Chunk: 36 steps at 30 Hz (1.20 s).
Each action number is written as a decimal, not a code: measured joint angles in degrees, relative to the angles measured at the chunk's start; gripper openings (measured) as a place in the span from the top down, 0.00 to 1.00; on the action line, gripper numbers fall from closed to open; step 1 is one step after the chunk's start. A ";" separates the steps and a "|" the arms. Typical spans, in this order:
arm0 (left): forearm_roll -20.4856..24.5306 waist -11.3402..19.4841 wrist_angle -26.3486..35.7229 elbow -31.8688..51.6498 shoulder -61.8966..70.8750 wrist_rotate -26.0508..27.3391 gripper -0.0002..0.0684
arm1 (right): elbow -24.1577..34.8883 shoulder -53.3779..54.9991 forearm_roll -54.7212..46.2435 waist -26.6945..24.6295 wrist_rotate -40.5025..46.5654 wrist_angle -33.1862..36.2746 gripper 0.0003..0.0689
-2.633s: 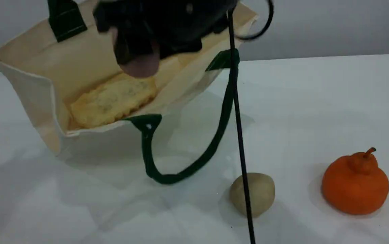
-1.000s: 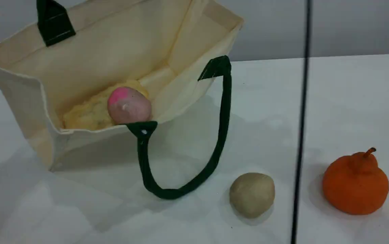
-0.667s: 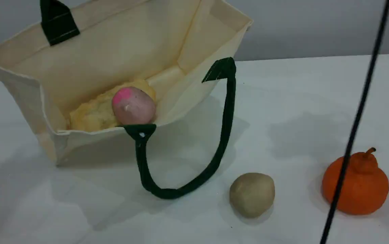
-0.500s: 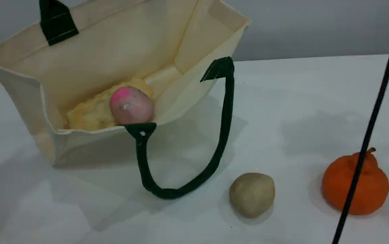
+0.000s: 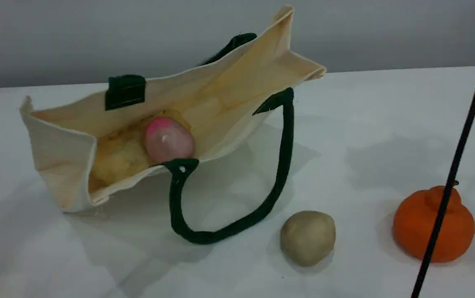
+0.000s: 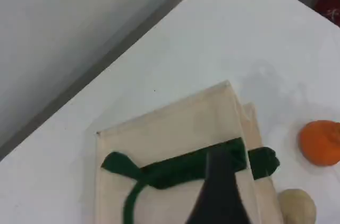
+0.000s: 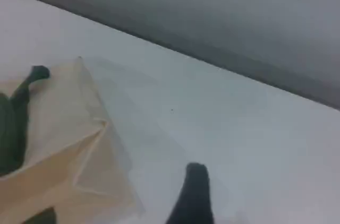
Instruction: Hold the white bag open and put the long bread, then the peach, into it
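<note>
My left tool [image 6: 218, 192] hangs right above the white bag [image 5: 229, 82], grip state unclear; right tool [image 7: 194, 192] open, beside it — peach [image 5: 169, 140] on long bread [image 5: 117, 157] inside.

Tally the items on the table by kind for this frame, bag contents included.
White bag: 1
Long bread, inside the bag: 1
Peach, inside the bag: 1
Tan-beige ball: 1
Orange stemmed fruit: 1
Total: 5

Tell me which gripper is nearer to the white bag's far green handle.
Left. The left gripper hangs directly above the far green handle of the white bag; the right gripper is off beside the bag's end, over bare table.
</note>
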 joint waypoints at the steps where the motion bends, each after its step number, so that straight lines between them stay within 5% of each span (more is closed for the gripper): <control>1: 0.00 0.00 0.02 0.00 0.00 -0.32 0.27 | 0.00 -0.40 -0.14 -0.07 0.12 0.22 0.15; 7: 3.86 0.00 0.13 0.00 -0.77 -3.58 0.26 | 0.00 -4.66 -1.48 -0.11 0.96 1.68 0.15; 20: 25.71 0.00 0.32 0.05 -11.65 -16.45 0.26 | 0.00 -20.50 -1.38 -0.06 2.51 10.77 0.15; 36: 29.68 0.00 0.19 14.58 -27.53 -18.50 0.26 | 0.05 -40.49 -1.32 -0.06 3.94 19.52 0.15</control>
